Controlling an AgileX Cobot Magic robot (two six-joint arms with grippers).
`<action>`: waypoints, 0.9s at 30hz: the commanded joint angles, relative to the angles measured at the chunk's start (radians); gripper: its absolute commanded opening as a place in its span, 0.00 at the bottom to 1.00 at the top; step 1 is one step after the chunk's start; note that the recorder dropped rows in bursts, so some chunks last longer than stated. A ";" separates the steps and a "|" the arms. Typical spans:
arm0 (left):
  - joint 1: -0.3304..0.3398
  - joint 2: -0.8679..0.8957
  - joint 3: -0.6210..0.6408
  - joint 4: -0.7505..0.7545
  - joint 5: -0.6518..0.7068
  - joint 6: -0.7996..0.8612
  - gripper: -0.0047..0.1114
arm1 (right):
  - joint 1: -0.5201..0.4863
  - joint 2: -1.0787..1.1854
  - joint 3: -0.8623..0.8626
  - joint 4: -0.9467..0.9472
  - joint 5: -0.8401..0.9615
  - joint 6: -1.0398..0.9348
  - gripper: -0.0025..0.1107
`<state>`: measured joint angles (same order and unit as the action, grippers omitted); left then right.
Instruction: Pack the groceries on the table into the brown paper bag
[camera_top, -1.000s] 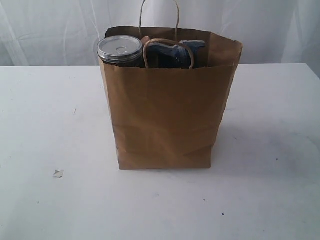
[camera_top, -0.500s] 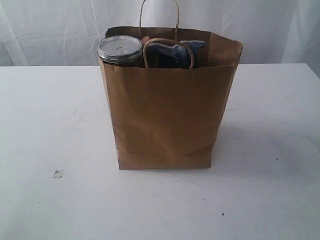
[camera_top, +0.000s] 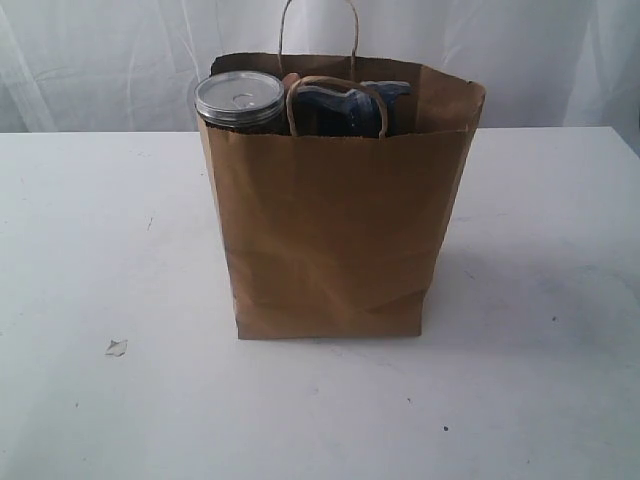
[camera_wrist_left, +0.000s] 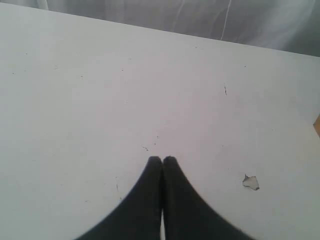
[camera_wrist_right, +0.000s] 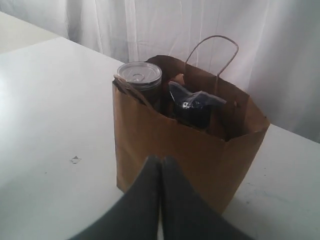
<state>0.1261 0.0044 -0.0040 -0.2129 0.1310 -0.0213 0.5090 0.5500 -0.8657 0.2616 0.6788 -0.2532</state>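
Above the bag (camera_top: 330, 240) rim, only can (camera_top: 240, 97) and packet (camera_top: 343, 106) tops show.

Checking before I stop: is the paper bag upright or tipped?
Upright. The brown paper bag stands on its base on the table, mouth up, can and dark-blue packet showing at its rim.
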 joint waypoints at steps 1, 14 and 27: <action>0.001 -0.004 0.004 -0.002 0.001 -0.001 0.04 | -0.002 -0.035 0.117 -0.012 -0.103 -0.005 0.02; 0.001 -0.004 0.004 -0.002 0.001 -0.001 0.04 | -0.059 -0.373 0.624 -0.011 -0.349 -0.005 0.02; 0.001 -0.004 0.004 -0.002 0.001 -0.001 0.04 | -0.082 -0.550 0.866 -0.008 -0.425 -0.005 0.02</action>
<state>0.1261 0.0044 -0.0040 -0.2129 0.1310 -0.0213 0.4355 0.0063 -0.0058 0.2537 0.2359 -0.2532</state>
